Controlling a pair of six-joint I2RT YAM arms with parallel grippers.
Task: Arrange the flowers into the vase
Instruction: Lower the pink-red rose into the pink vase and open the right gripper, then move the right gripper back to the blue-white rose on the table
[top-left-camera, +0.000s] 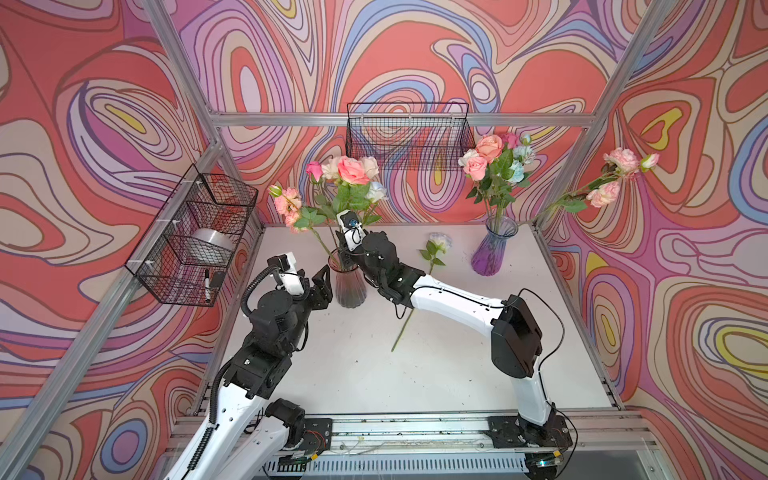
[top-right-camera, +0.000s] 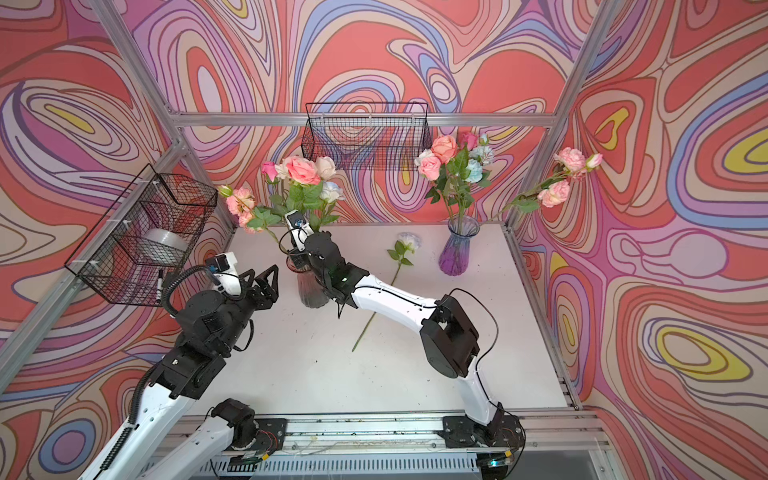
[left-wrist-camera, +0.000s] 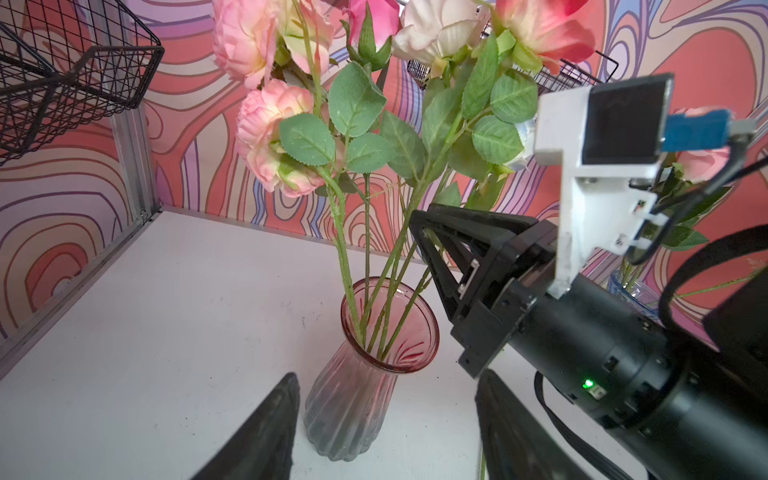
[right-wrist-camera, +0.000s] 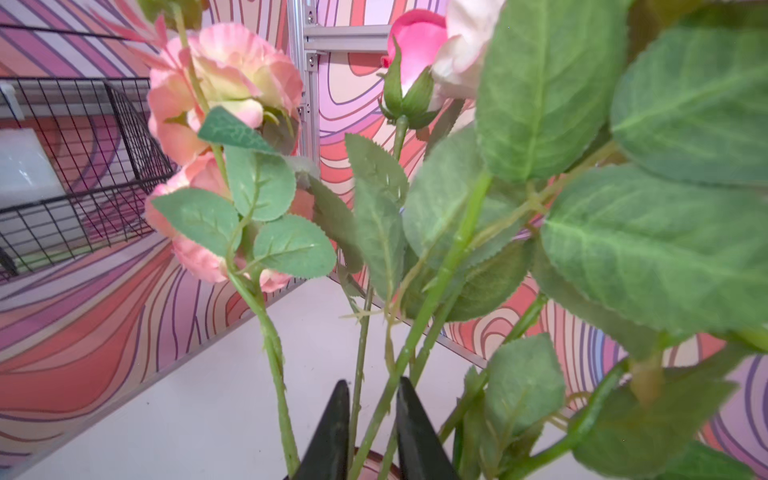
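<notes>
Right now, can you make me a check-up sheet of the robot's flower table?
Surface: white table, no spills seen.
Job's things: pink vase and purple vase hold flowers; one loose flower lies flat on the table.
Clutter: nothing seen.
End effectors: left end effector open beside pink vase; right end effector straddles stems, grip unclear.
Cables: black ribbed hose along left arm.
Surroundings: swirly walls; wire baskets, one holding a tape roll and marker.
</notes>
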